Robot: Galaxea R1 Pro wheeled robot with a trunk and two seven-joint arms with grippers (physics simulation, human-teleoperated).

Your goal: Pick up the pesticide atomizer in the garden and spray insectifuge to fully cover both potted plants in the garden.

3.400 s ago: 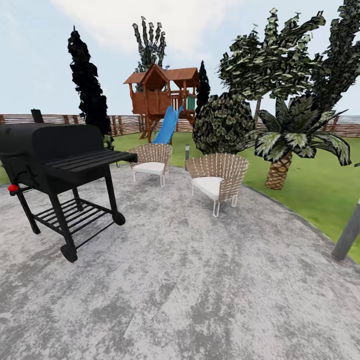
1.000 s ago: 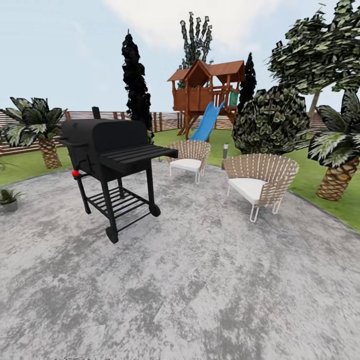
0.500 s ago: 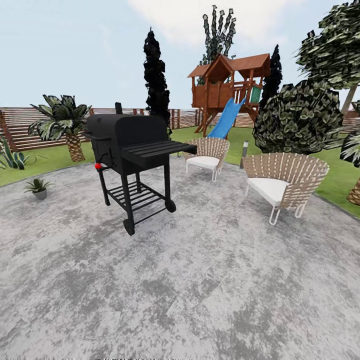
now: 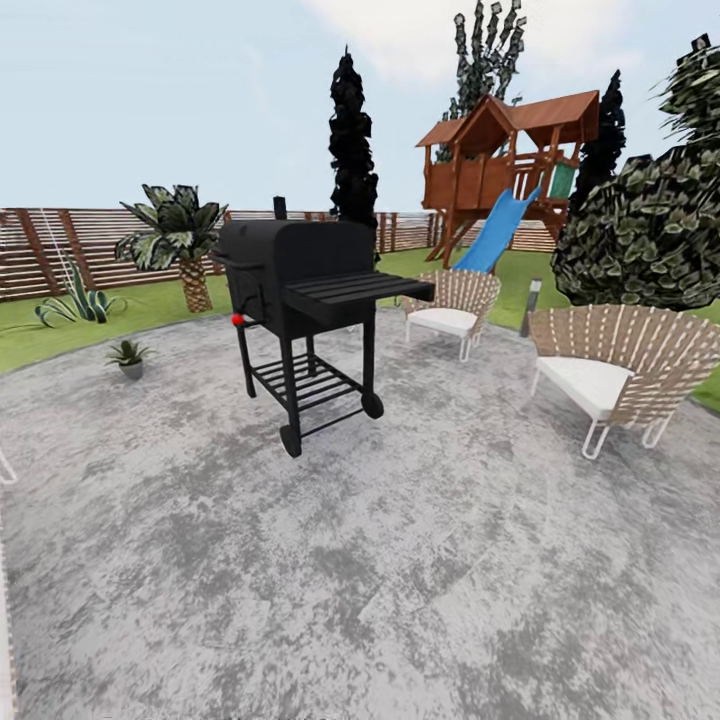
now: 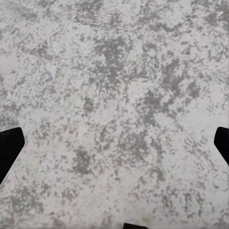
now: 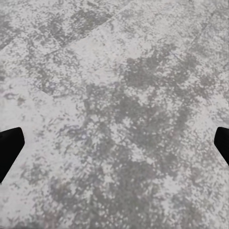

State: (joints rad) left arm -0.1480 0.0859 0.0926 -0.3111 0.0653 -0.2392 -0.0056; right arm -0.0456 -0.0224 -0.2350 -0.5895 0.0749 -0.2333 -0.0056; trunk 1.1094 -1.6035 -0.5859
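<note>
Grey mottled paving (image 4: 400,560) takes up the lower two thirds of the head view — a patio ringed by lawn (image 4: 60,335) and a brown slatted fence (image 4: 60,255) across the upper left. A black barbecue grill (image 4: 305,300) stands on its wheels a little left of centre, side shelf folded out toward the right. Two wicker chairs with white cushions sit to its right: one (image 4: 450,305) at mid-frame by the lawn's edge, one (image 4: 620,370) at the right edge, both turned inward toward the paving as a seating group would be. Behind them rise a wooden playhouse with a blue slide (image 4: 510,175), a dark cypress (image 4: 352,150) and a big dark-leaved shrub (image 4: 650,235).

At the left edge of the paving, one small potted plant (image 4: 128,357) sits in a grey pot, well apart from the grill; by its size and low rosette it is probably one of the two to be sprayed. Farther back on the grass are a spiky plant (image 4: 75,305) and a palm (image 4: 180,240).

The pesticide atomizer cannot be found among these things, so I judge this a searching stage.

In each wrist view the paving lies below — the left gripper (image 5: 114,143) and right gripper (image 6: 114,143) show dark fingertips at opposite edges, spread wide apart with nothing between them, presumably carried empty and pointed down while the base travels.
</note>
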